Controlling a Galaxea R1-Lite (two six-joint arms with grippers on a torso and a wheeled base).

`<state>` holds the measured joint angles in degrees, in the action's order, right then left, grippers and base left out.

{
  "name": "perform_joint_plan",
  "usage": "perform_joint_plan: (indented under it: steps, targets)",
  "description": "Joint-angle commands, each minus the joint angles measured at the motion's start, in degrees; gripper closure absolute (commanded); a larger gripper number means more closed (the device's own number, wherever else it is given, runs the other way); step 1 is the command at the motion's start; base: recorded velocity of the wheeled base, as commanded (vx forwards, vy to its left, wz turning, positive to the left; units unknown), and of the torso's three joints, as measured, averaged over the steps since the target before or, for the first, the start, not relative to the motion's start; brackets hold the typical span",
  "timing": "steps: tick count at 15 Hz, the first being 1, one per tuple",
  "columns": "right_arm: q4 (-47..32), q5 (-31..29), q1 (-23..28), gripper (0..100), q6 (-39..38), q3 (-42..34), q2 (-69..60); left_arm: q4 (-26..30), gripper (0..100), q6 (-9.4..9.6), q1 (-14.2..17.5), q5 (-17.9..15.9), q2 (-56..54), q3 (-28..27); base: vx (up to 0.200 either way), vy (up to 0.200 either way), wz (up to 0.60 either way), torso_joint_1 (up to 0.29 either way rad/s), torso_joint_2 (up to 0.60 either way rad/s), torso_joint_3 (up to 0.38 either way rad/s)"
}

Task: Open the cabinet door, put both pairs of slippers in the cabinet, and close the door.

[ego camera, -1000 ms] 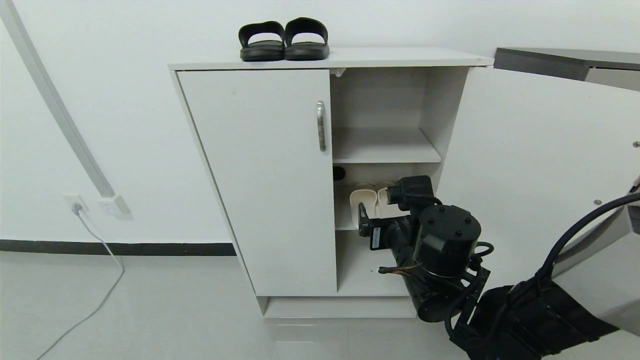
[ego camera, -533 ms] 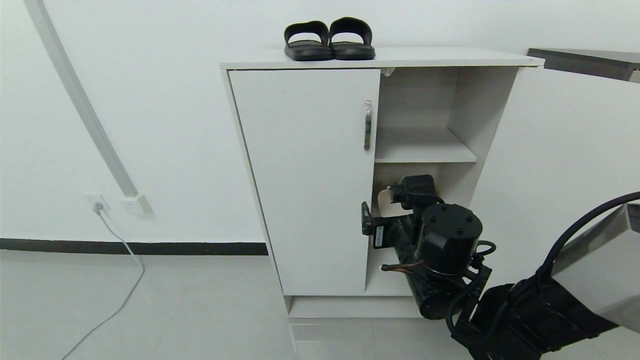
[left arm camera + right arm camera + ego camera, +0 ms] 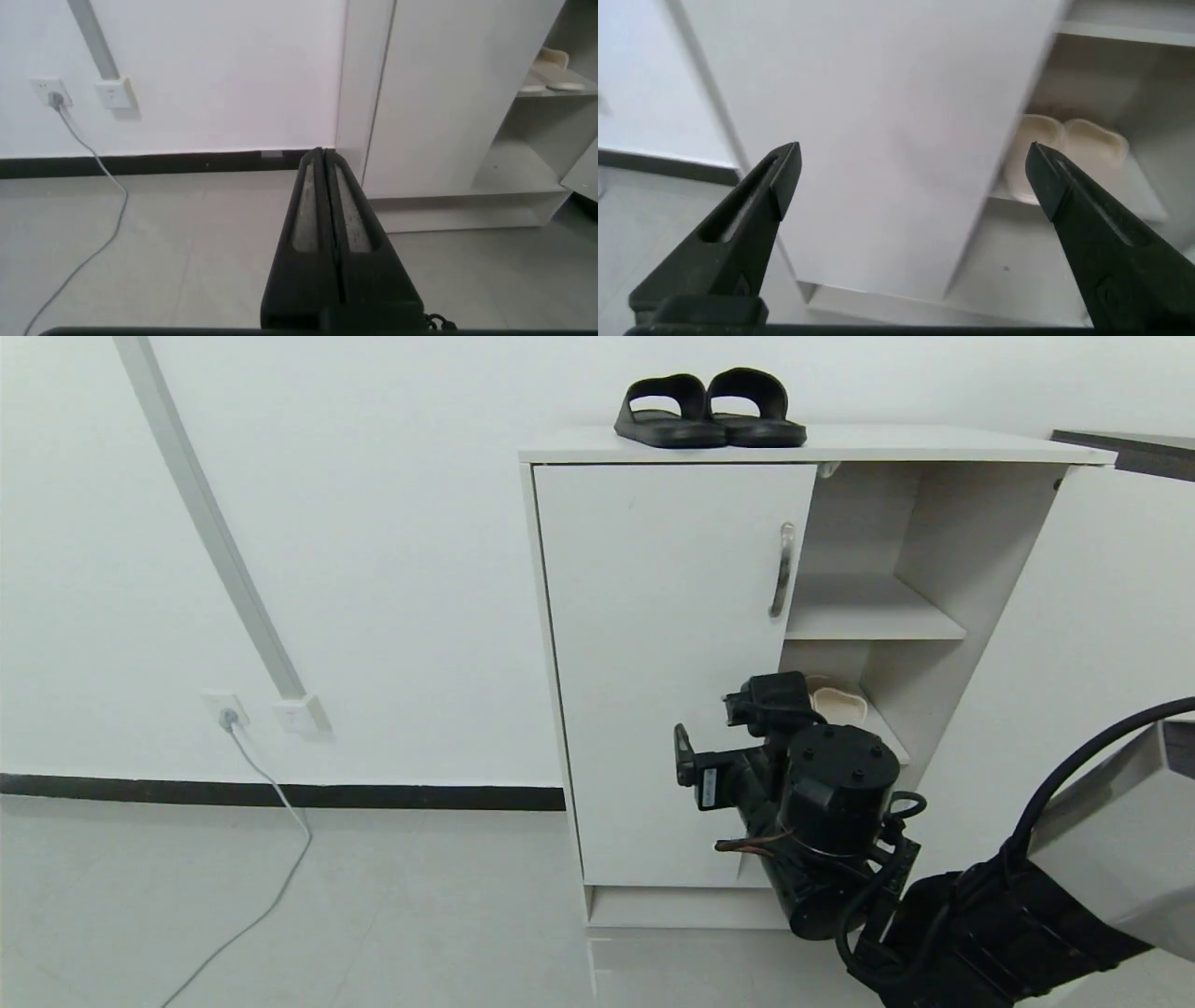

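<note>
No lettering, label or number here is legible.

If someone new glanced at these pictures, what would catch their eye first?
The black slippers sitting on top of the white cabinet, dark against all that white. Next, the cabinet's right door standing wide open, with cream slippers inside. The right claw hangs open in front of the closed left door.
</note>
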<state>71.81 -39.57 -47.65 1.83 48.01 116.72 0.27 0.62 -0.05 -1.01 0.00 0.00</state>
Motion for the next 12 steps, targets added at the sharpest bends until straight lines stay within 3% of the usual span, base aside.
perform_joint_plan:
  steps: [1,12]
  targets:
    - [0.3,0.0,0.8,0,1.4,-0.4,0.4,0.0,100,-0.01,0.0,0.0,0.0,0.0,0.0,0.0,0.0,0.0,0.0,0.0]
    - [1.5,0.2,1.1,0,2.2,-1.2,0.5,0.0,100,0.08,0.0,-0.1,0.0,0.0,0.0,0.0,0.0,0.0,0.0,0.0]
